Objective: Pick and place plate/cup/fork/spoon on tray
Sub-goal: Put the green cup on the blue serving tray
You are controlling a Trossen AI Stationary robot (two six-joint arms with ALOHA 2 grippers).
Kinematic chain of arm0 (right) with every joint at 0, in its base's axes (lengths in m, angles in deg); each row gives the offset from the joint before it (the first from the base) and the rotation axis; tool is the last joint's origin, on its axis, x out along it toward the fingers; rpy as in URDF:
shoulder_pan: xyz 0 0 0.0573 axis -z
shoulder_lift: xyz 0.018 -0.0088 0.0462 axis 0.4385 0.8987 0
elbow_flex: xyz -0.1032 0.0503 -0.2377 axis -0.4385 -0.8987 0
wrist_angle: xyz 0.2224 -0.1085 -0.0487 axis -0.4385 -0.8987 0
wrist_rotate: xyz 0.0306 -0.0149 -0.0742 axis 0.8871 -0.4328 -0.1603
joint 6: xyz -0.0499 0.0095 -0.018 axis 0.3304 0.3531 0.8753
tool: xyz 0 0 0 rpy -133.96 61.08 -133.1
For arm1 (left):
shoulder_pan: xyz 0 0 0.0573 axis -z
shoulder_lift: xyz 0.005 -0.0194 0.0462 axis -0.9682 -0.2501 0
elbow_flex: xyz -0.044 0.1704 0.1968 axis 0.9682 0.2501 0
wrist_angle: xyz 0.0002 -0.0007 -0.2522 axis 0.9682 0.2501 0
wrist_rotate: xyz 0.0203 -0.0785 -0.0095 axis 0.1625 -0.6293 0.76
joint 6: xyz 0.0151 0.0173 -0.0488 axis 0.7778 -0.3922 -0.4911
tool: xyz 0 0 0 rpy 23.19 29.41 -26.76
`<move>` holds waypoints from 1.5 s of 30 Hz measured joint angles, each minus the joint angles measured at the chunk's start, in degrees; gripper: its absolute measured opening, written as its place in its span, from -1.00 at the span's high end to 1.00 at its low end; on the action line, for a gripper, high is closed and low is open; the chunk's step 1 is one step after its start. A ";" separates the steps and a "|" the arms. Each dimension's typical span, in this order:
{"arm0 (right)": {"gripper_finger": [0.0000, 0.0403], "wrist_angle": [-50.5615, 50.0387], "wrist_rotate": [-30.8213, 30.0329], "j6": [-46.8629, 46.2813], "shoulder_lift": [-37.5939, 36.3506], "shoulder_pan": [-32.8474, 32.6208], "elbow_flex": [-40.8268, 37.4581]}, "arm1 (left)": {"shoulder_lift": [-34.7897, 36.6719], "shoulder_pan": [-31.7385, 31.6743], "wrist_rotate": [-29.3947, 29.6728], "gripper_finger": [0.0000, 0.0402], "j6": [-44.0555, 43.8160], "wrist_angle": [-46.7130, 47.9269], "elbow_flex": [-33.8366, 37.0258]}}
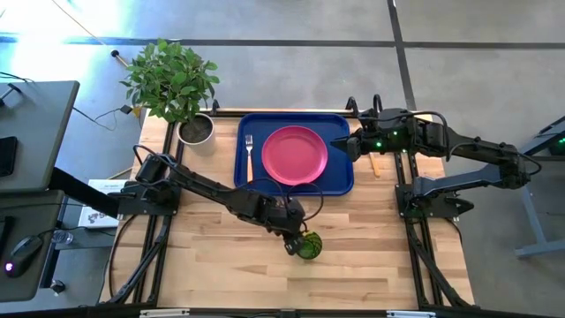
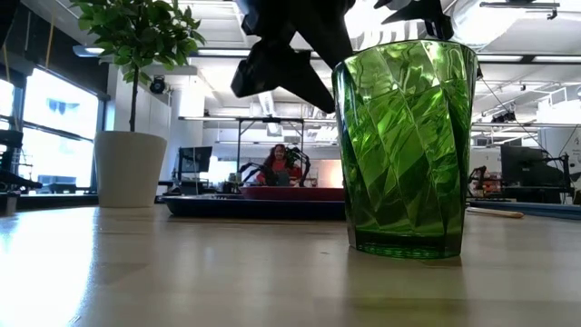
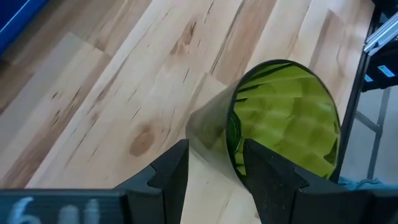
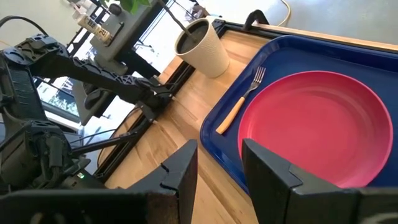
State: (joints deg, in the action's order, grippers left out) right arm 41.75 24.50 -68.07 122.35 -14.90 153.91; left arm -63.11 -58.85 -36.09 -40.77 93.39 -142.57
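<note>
The green cup stands upright on its base on the bare table, near the front edge; it also shows in the low view and the left wrist view. My left gripper is open at the cup's rim, one finger over the mouth and one outside the wall; no touch shows. The pink plate and the fork lie in the blue tray. The spoon lies on the table right of the tray. My right gripper is open and empty over the tray's right rim.
A potted plant stands at the tray's far left corner, and its white pot shows in the right wrist view. Bare wood lies left and right of the cup. A person sits in the room beyond the table.
</note>
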 joint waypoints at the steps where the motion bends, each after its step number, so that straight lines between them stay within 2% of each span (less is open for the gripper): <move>1: 0.42 -0.02 0.00 0.00 0.00 -0.01 0.00 | 0.00 0.00 0.13 0.29 0.01 0.13 0.00; 8: 0.42 -0.04 -0.02 0.00 0.00 0.01 0.00 | -0.05 -0.44 0.16 0.29 1.94 0.50 0.00; 20: 0.42 -0.79 -0.04 0.00 -0.02 -0.01 -0.02 | -3.41 -0.90 -1.60 0.32 0.17 -0.55 -0.02; 24: 0.42 -1.16 -0.06 0.00 0.00 -0.01 -0.04 | -3.30 -0.90 -1.60 0.44 0.44 -0.63 -0.04; 33: 0.42 -1.48 -0.07 0.00 0.00 0.00 -0.04 | -3.15 -1.56 -1.63 0.95 2.01 -0.64 -0.03; 40: 0.42 -0.97 -0.07 -0.04 0.00 0.01 -0.04 | -2.94 -3.70 -1.73 0.96 2.65 -0.58 -0.04; 45: 0.42 3.26 -0.04 -0.02 0.00 0.00 -0.04 | -0.64 -6.19 -1.35 0.97 4.96 -1.18 -0.04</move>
State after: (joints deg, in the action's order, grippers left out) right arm 45.01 24.46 -68.09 122.35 -14.91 153.86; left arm -63.75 -65.05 -37.44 -35.81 92.21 -142.61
